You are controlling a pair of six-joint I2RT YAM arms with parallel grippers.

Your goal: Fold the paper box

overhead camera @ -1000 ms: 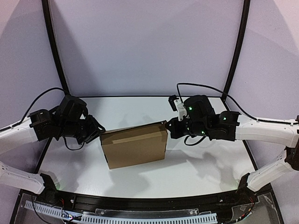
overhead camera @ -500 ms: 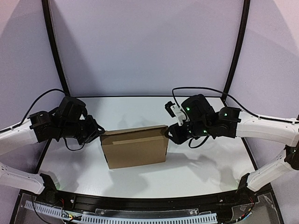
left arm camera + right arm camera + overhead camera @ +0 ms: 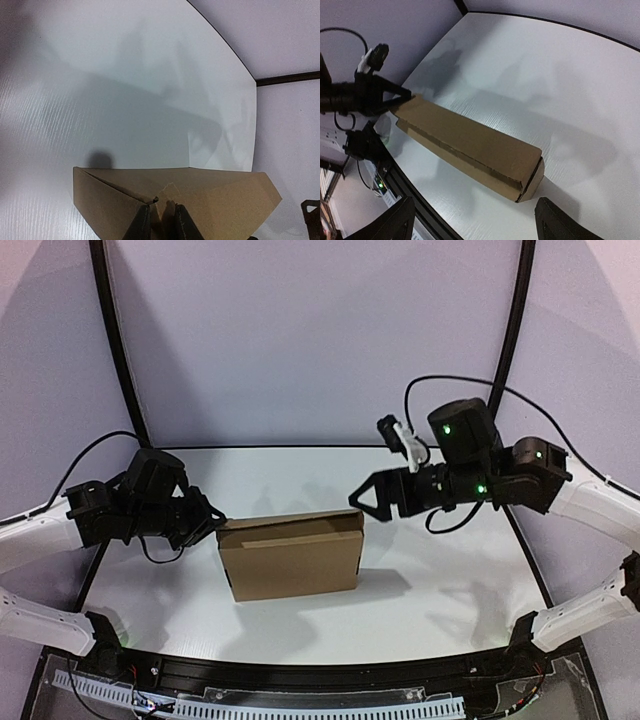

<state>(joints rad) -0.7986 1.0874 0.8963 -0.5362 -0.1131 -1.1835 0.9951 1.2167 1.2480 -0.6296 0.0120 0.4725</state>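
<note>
The box [image 3: 290, 558] sits near the middle of the white table [image 3: 300, 475], a little closer to the left edge than to the right one. Its long sides run from left to right. It is not fully closed, with a slightly raised top flap and a plain brown front wall that faces the near edge. A thin gap runs along the top, where one piece of cardboard is raised over another. The left gripper [image 3: 214, 525] is low down at the left end of the box and touches it. In the left wrist view its two fingers [image 3: 141, 225] are close together, with a bit of cardboard from the box end pinched between them, so its jaws are closed on the box. From there the end of the box shows folded, slanted pieces that meet at the fingers. The right gripper [image 3: 364, 502] hangs in the air above the right end of the box and does not touch it. In the right wrist view its two fingers [image 3: 395, 225] are at the two bottom corners, far from each other, so its jaws are wide open and hold nothing. The box lies below them on the table, with its right end nearest, and a dark shadow falls on the table beside it.
</note>
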